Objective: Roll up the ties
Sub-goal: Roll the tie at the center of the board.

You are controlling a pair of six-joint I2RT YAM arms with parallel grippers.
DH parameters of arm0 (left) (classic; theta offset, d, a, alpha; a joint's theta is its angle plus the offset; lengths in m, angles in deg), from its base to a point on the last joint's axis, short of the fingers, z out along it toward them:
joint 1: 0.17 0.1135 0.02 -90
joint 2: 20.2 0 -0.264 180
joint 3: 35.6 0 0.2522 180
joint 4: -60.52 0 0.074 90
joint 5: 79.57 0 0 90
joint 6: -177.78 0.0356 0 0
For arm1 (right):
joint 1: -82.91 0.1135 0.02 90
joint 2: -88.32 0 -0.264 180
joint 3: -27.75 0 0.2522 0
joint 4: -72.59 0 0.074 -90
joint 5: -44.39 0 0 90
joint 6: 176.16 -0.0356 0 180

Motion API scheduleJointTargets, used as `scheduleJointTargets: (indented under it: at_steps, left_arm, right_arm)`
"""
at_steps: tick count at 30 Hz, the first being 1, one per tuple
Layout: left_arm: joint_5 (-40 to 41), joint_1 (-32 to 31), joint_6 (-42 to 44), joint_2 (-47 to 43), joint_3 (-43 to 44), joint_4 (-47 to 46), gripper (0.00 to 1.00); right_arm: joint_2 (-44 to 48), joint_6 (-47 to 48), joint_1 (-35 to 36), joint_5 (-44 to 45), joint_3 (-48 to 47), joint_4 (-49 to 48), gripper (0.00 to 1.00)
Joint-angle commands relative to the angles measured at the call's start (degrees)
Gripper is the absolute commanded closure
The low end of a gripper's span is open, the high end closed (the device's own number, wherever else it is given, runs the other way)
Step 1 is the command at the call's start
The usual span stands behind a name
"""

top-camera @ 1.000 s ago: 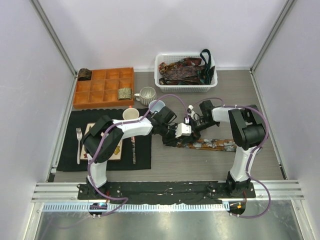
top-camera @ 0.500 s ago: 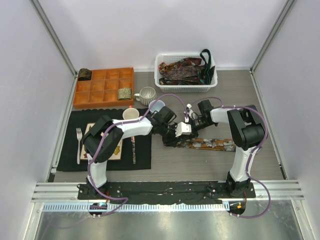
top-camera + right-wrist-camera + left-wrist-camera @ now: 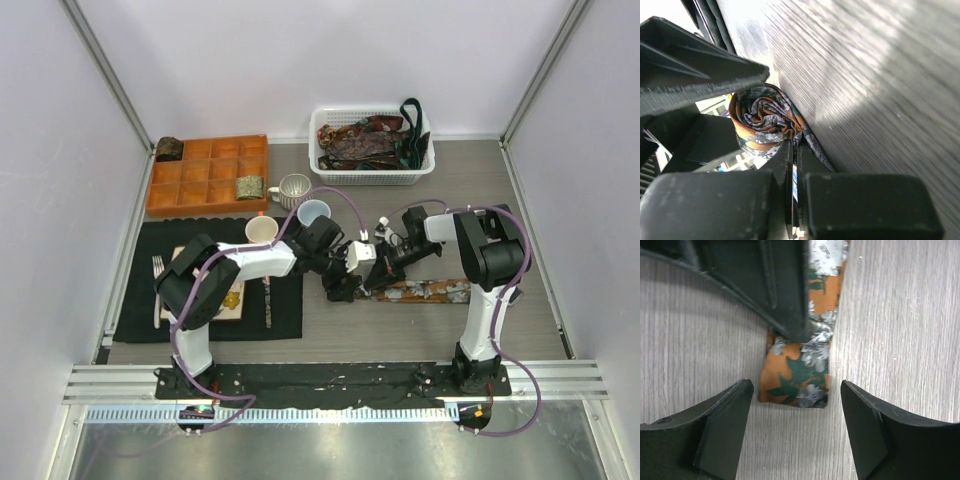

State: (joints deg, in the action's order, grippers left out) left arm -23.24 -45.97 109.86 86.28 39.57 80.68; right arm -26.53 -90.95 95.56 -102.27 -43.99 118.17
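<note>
**Both end effectors meet at one end of a patterned tie**

In the middle of the overhead view a patterned tie (image 3: 428,291) lies flat on the bench (image 3: 400,340), stretching toward the right of the frame. Both arms meet at its other end.

The left end effector (image 3: 795,412) has its fingers (image 3: 722,425) spread apart. One stands on each side of the tie's orange, green and grey end, and neither touches the cloth in its wrist view.

The right end effector (image 3: 792,150) is pressed together on the tie. In its wrist view the fabric runs into the thin slit between the fingers, and a small roll (image 3: 765,125) of the same cloth sits just beyond the fingertips. One of its dark fingers lies over the tie in the upper part of the left wrist view.

At the top centre of the overhead view, a white basket (image 3: 372,178) holds more ties (image 3: 355,140). At the upper left, an orange tray (image 3: 205,175) carries two small mottled coils (image 3: 249,187), one in a lower right compartment and the other at its upper left corner.
</note>
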Motion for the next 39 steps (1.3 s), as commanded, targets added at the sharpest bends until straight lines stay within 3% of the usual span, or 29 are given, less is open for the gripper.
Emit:
scheduleJointTargets:
  at_steps: [1,6,17,18,22,23,27,31,39]
  left_arm:
    - [-0.25,0.54,-3.01,-0.4,-0.32,-5.51,0.24]
    - [-0.61,-0.08,-3.01,1.54,0.47,-6.13,0.28]
    - [4.05,-0.69,-0.56,-0.74,-4.8,-4.2,0.6]
    - [4.14,-0.69,-0.47,-1.0,-4.98,-2.8,0.62]
    - [5.72,-0.69,0.06,-2.41,-6.47,-0.33,0.75]
    - [6.42,-0.69,0.24,-2.59,-6.82,-0.15,0.77]
    - [7.92,-1.13,1.73,-2.59,-6.48,1.16,0.8]
    - [8.53,-2.01,2.08,-1.62,-4.9,1.87,0.8]
    - [9.76,-2.71,2.96,-0.31,-3.14,2.57,0.8]
  right_arm:
    - [-1.34,4.45,-0.08,11.22,-0.21,0.97,0.99]
    - [-1.87,4.36,-0.08,11.05,-0.91,-0.34,0.99]
    - [-5.3,4.45,0.63,10.87,-7.32,-0.1,0.99]
    - [-4.78,6.45,0.63,10.7,-8.11,1.13,0.97]
    - [0.56,10.16,0.45,8.51,-9.88,7.99,0.74]
    - [1.98,10.51,0.28,7.54,-9.79,9.92,0.64]
    - [7.79,9.46,0.28,2.97,-8.83,13.18,0.47]
    - [9.64,6.74,1.76,-1.07,-7.16,13.37,0.47]
    - [6.66,-1.78,4.32,1.55,-4.6,4.85,0.47]
